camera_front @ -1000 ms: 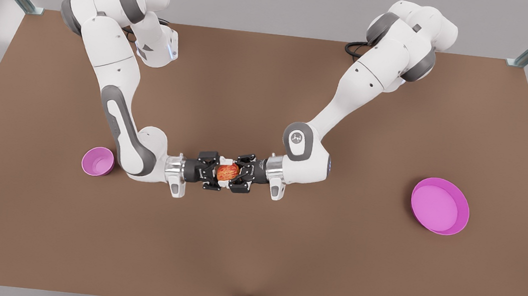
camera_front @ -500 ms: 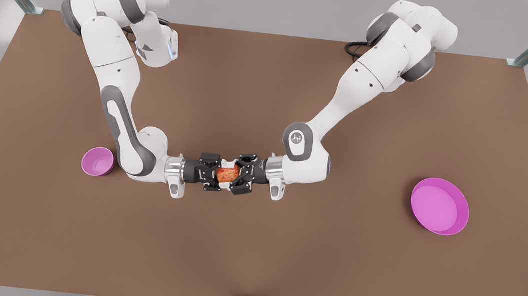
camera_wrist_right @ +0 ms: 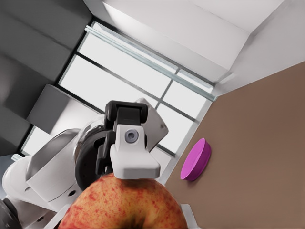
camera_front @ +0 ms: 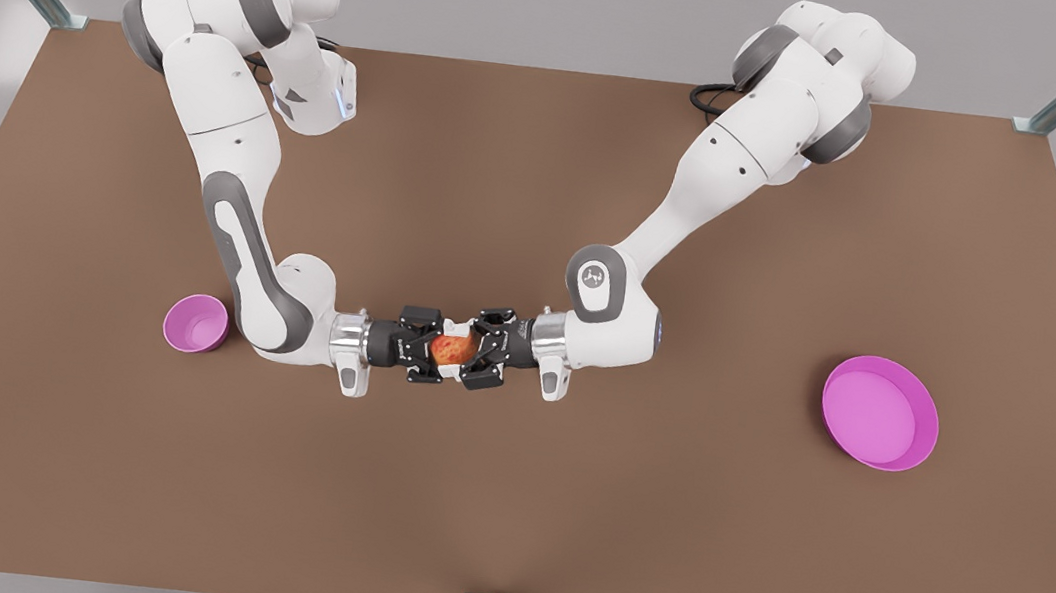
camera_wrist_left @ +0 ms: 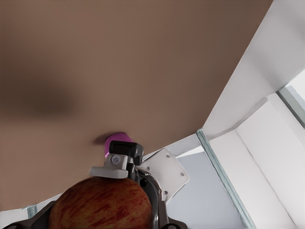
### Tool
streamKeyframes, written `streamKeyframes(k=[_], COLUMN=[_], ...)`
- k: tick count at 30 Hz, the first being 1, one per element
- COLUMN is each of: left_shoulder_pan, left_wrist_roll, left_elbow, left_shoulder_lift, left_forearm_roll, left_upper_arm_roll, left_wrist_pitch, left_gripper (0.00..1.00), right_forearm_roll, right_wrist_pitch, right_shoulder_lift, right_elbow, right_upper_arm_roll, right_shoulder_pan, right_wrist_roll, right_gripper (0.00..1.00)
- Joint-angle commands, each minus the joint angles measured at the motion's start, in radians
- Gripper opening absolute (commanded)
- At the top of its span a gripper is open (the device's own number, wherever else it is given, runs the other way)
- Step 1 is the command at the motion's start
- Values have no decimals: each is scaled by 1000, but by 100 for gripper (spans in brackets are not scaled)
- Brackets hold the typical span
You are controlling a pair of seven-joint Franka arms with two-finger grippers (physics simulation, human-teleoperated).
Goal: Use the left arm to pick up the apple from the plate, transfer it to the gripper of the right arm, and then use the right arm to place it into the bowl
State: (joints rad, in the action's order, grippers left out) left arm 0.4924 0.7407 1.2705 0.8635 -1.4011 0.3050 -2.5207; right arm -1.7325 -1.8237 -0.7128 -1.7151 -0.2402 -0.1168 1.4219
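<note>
We find the apple (camera_front: 451, 350) held in the air above the middle of the brown table (camera_front: 501, 515), between two grippers that face each other nose to nose. The left gripper (camera_front: 465, 351), which reaches in from the front view's right, is clamped on the fruit. In the right wrist view one of its pads (camera_wrist_right: 135, 155) sits pressed against the apple's speckled skin. The right gripper (camera_front: 436, 348) comes in from the front view's left and is drawn up tight around the other side of the apple. Whether it has closed on the fruit yet we cannot tell. We judge this to be the handover itself. The apple looks firm and round, light enough for either claw, with a smooth skin that could roll or slide out of a shallow pinch. We would therefore have the receiving claw take it across its widest girth, at an angle to the left gripper's hold so the two do not collide. We would also confirm that grip before the left lets go. The small magenta bowl (camera_front: 174, 322) stands on the table close behind the right arm. The magenta plate (camera_front: 923, 441) lies well apart, toward the front view's right.
</note>
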Motion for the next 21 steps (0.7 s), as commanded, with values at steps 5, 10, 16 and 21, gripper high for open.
streamKeyframes(k=[5, 10, 16, 21], left_shoulder_pan=[-2, -2, -2, -3], left_wrist_roll=[0, 2, 3, 3], left_elbow=[0, 1, 1, 3], left_shoulder_lift=[-1, -3, -3, -3], left_forearm_roll=[5, 7, 8, 10], left_upper_arm_roll=[0, 0, 0, 0], left_wrist_pitch=[2, 2, 2, 2], left_gripper=[100, 100, 100, 100], right_forearm_roll=[1, 2, 7, 16], right_wrist_pitch=[0, 0, 11, 15], right_shoulder_lift=[1, 1, 9, 10], right_elbow=[2, 3, 3, 2], right_upper_arm_roll=[-1, -1, 1, 1], right_shoulder_pan=[0, 5, 22, 32], right_wrist_roll=[14, 9, -11, -17], right_gripper=[72, 70, 68, 68])
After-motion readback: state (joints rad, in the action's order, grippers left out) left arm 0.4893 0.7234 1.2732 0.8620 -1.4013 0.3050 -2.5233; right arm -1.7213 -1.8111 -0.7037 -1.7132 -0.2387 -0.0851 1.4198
